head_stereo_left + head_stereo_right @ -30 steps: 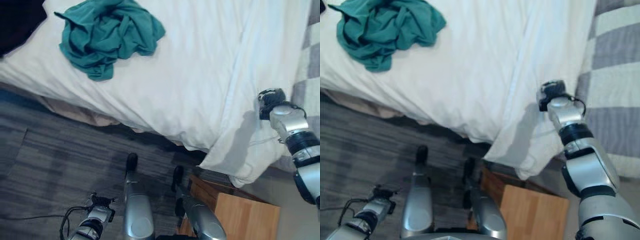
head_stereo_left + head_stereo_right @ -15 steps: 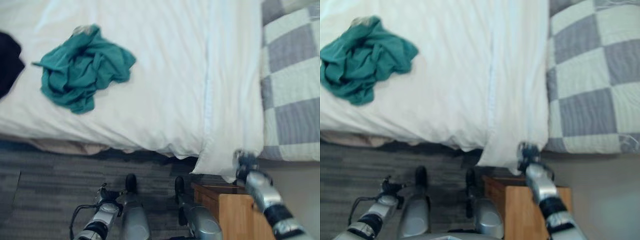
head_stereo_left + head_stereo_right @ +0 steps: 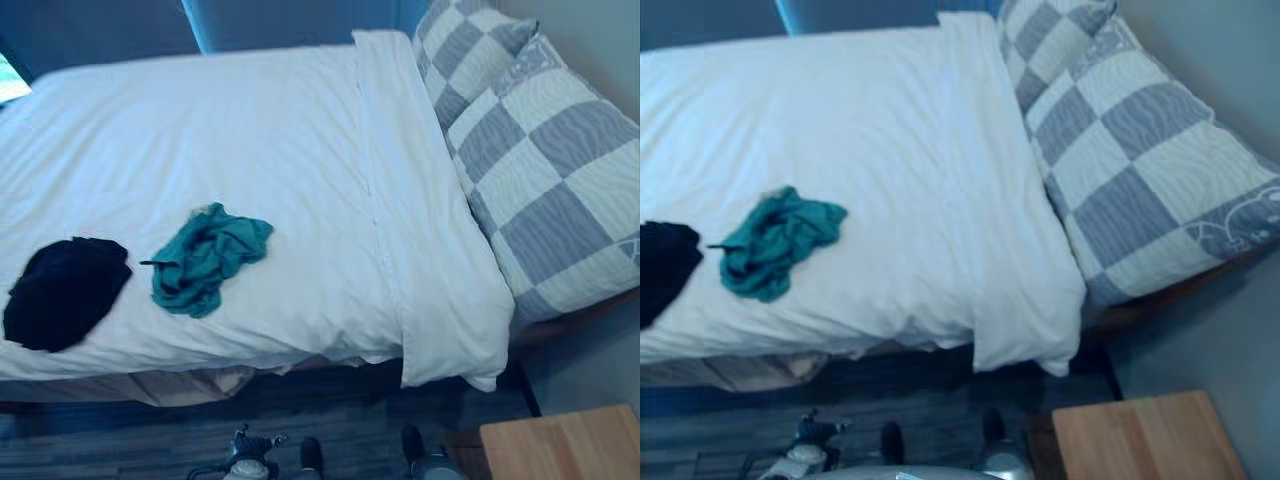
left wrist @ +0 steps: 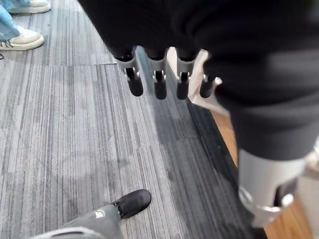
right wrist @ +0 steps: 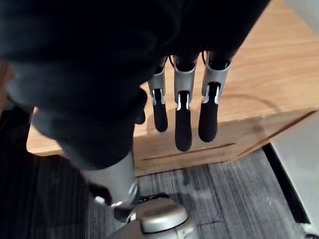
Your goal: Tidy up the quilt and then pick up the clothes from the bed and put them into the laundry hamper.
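now the white quilt [image 3: 250, 180] lies flat over the bed, with a teal garment [image 3: 205, 258] and a black garment [image 3: 65, 290] on it. left hand [image 4: 159, 74] hangs over the floor [image 4: 65, 129], right hand [image 5: 182, 107] over a wooden nightstand [image 5: 269, 84], both with fingers straight and empty.

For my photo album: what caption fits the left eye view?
White quilt smoothed over the bed, teal garment and black garment on it, checked pillows alongside.

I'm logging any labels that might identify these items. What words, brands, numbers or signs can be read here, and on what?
None can be read.
The white quilt, teal garment, black garment, checked pillows and wooden nightstand show no print.
The left hand and right hand, both open and empty, bear no lettering either.
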### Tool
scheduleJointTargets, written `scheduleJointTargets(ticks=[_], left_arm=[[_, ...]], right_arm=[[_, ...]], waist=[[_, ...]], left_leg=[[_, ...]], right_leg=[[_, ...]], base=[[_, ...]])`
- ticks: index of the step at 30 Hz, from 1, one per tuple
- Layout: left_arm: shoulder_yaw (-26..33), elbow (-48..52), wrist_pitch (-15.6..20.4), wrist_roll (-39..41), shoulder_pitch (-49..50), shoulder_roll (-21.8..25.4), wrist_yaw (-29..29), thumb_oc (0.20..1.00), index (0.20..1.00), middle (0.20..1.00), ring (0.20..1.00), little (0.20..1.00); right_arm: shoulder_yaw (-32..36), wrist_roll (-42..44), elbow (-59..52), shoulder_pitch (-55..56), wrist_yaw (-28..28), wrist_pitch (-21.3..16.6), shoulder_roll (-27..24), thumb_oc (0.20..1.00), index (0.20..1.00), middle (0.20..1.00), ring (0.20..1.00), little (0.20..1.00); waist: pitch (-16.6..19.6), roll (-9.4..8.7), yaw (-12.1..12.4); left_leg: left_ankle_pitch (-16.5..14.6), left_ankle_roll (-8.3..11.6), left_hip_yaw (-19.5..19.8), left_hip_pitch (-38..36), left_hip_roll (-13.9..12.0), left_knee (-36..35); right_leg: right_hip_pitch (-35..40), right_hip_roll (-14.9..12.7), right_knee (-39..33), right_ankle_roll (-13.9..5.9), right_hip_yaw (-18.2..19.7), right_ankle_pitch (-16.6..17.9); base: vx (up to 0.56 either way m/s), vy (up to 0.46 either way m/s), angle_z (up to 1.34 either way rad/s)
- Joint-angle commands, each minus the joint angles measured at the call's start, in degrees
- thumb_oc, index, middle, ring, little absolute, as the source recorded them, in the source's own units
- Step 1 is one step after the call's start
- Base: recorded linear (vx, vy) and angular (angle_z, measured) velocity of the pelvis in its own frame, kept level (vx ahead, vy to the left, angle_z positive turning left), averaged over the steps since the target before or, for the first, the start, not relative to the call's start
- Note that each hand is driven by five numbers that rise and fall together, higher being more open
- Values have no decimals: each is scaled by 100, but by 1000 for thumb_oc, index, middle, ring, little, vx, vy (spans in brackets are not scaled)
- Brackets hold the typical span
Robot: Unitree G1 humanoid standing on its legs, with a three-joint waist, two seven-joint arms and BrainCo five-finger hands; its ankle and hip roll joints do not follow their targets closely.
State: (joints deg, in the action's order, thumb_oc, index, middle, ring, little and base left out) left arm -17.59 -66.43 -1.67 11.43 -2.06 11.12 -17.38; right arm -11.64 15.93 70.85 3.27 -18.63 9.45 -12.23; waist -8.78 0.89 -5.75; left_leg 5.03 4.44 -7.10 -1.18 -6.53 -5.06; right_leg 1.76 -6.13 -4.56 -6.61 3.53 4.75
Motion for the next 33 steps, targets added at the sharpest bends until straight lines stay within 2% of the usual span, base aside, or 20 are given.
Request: scheduleJointTargets(ticks=[1, 3, 6, 7, 10, 13, 15, 16, 17, 18, 19, 20, 22, 25, 27, 28, 29, 30, 31, 33], left_arm=[[39, -201, 205, 255, -316, 85, 5, 1000, 1000, 1000, 1000, 1000], [45, -179, 215, 213, -282, 59, -49, 1000, 1000, 1000, 1000, 1000], [52, -112, 202, 71, -191, 5, -330, 1000, 1000, 1000, 1000, 1000], [21, -83, 281, -221, -142, 8, -491, 1000, 1000, 1000, 1000, 1000], [51, -8, 277, 307, -108, 52, -791, 1000, 1000, 1000, 1000, 1000], [369, 87, 185, 1100, -13, 155, -1091, 1000, 1000, 1000, 1000, 1000], [836, -157, 101, 1817, 110, 186, -1088, 1000, 1000, 1000, 1000, 1000], [837, -157, 101, 1817, 109, 186, -1088, 1000, 1000, 1000, 1000, 1000], [1141, -404, 161, 1633, 192, 97, -967, 1000, 1000, 1000, 1000, 1000], [1142, -405, 163, 1632, 191, 97, -967, 1000, 1000, 1000, 1000, 1000], [1281, -527, 284, 1552, 256, 15, -1012, 1000, 1000, 1000, 1000, 1000], [1411, -637, 479, 1312, 331, 0, -972, 1000, 1000, 1000, 1000, 1000], [1429, -600, 524, 967, 324, 30, -921, 1000, 1000, 1000, 1000, 1000], [1058, -457, 676, -410, 177, 188, -954, 1000, 1000, 1000, 1000, 1000], [523, 12, 557, -269, 27, 459, -1001, 1000, 1000, 1000, 1000, 1000], [521, 113, 426, -12, 14, 529, -954, 1000, 1000, 1000, 1000, 1000], [495, 131, 265, 364, 5, 596, -927, 1000, 1000, 1000, 1000, 1000], [491, 132, 246, 387, 4, 604, -918, 1000, 1000, 1000, 1000, 1000], [522, 37, 60, 578, -62, 644, -889, 1000, 1000, 1000, 1000, 1000], [588, -17, 27, 522, -111, 633, -901, 1000, 1000, 1000, 1000, 1000]], right_arm=[[65, -207, -60, -216, -6, 162, -8, 1000, 1000, 1000, 1000, 1000], [29, -484, -66, -191, 30, 177, -25, 1000, 1000, 1000, 1000, 1000], [-116, -976, -22, -203, 412, 346, -88, 1000, 1000, 1000, 1000, 1000], [-208, -1149, -33, -216, 488, 337, -119, 1000, 1000, 1000, 1000, 1000], [-343, -1568, -20, -265, 689, 391, -209, 1000, 1000, 1000, 1000, 1000], [-166, -762, 36, -358, 743, 463, -467, 1000, 1000, 1000, 1000, 1000], [174, -651, 157, -431, 1007, 466, -598, 1000, 1000, 1000, 1000, 1000], [174, -651, 157, -432, 1008, 466, -598, 1000, 1000, 1000, 1000, 1000], [274, -994, 218, -460, 1006, 402, -652, 1000, 1000, 1000, 1000, 1000], [274, -994, 219, -460, 1006, 402, -652, 1000, 1000, 1000, 1000, 1000], [326, -1093, 272, -465, 1021, 310, -693, 1000, 1000, 1000, 1000, 1000], [386, -1142, 316, -455, 970, 176, -721, 1000, 1000, 1000, 1000, 1000], [456, -1236, 298, -431, 908, 91, -739, 1000, 1000, 1000, 1000, 1000], [515, -1192, 139, -272, 747, -41, -751, 1000, 1000, 1000, 1000, 1000], [493, -1244, -86, -179, 915, 0, -734, 1000, 1000, 1000, 1000, 1000], [343, -1642, -80, -194, 897, -91, -679, 1000, 1000, 1000, 1000, 1000], [94, -1642, -51, -220, 816, -149, -595, 1000, 1000, 1000, 1000, 1000], [69, -1623, -49, -223, 805, -154, -586, 1000, 1000, 1000, 1000, 1000], [-222, -1358, -66, -353, 752, -109, -494, 1000, 1000, 1000, 1000, 1000], [-345, -1295, -79, -442, 776, -83, -469, 1000, 1000, 1000, 1000, 1000]], waist=[[-286, -180, -7], [-299, -158, -16], [-446, -174, -43], [-527, -205, -65], [-668, -206, -42], [-707, -94, -15], [-644, -58, 80], [-652, -59, 80], [-640, -62, 155], [-644, -62, 155], [-643, -68, 204], [-675, -93, 238], [-668, -120, 218], [-660, -121, 106], [-666, -105, 136], [-667, -18, 154], [-655, 49, 120], [-666, 51, 112], [-629, -11, 66], [-645, -66, 40]], left_leg=[[-431, -56, 87, -161, -33, 194], [-504, -62, 156, -75, -57, 437], [-914, -173, 300, 143, -76, 1367], [-1145, -195, 300, 370, -47, 2054], [-1181, -169, 397, 879, -55, 2820], [-661, 9, 472, 787, -502, 2180], [-261, 184, 969, 462, -794, 1237], [-259, 185, 967, 449, -794, 1229], [-136, 288, 1356, 369, -929, 951], [-136, 288, 1355, 362, -929, 948], [-131, 345, 1592, 379, -971, 905], [-273, 371, 1741, 407, -907, 1030], [-407, 351, 1620, 445, -872, 1166], [-572, 249, 1384, 686, -617, 1479], [-719, 58, 1176, 751, -178, 1517], [-698, -36, 1058, 563, -57, 1286], [-678, -144, 982, 386, 27, 1010], [-679, -153, 980, 354, 34, 982], [-717, -245, 878, 271, 190, 812], [-720, -259, 735, 221, 257, 711]], right_leg=[[-40, -178, 435, -255, -235, -278], [-87, -217, 724, -236, -227, -428], [-235, -305, 1349, -142, -170, -752], [-271, -333, 1541, -76, -130, -829], [-275, -317, 1673, 6, -74, -877], [-287, -296, 1701, -43, -105, -914], [-328, -346, 1604, -180, 110, -854], [-319, -346, 1605, -180, 110, -856], [-383, -404, 1618, -266, 304, -830], [-379, -404, 1620, -266, 305, -832], [-422, -453, 1640, -330, 447, -824], [-439, -583, 1705, -447, 600, -830], [-402, -738, 1661, -527, 619, -790], [-532, -1154, 1957, -604, 580, -582], [-786, -1645, 2325, -438, 423, 340], [-1080, -1649, 2637, -386, 397, 822], [-1192, -1312, 2651, -342, 361, 517], [-1183, -1277, 2654, -336, 352, 468], [-1137, -663, 2236, -342, 35, -175], [-1255, -336, 2064, -347, -190, -273]], base=[[96, 2, 8], [97, -46, 8], [109, -65, 7], [77, -11, 10], [-3, 103, 19], [45, 356, 31], [110, 486, 37], [120, 557, 26], [66, 315, 11], [94, 541, 12], [95, 565, -5], [118, 720, -12], [90, 520, -16], [77, 553, 24], [108, 640, 54], [198, 638, 14], [159, 455, -4], [203, 365, -27], [127, 187, -42], [75, 134, -47]])
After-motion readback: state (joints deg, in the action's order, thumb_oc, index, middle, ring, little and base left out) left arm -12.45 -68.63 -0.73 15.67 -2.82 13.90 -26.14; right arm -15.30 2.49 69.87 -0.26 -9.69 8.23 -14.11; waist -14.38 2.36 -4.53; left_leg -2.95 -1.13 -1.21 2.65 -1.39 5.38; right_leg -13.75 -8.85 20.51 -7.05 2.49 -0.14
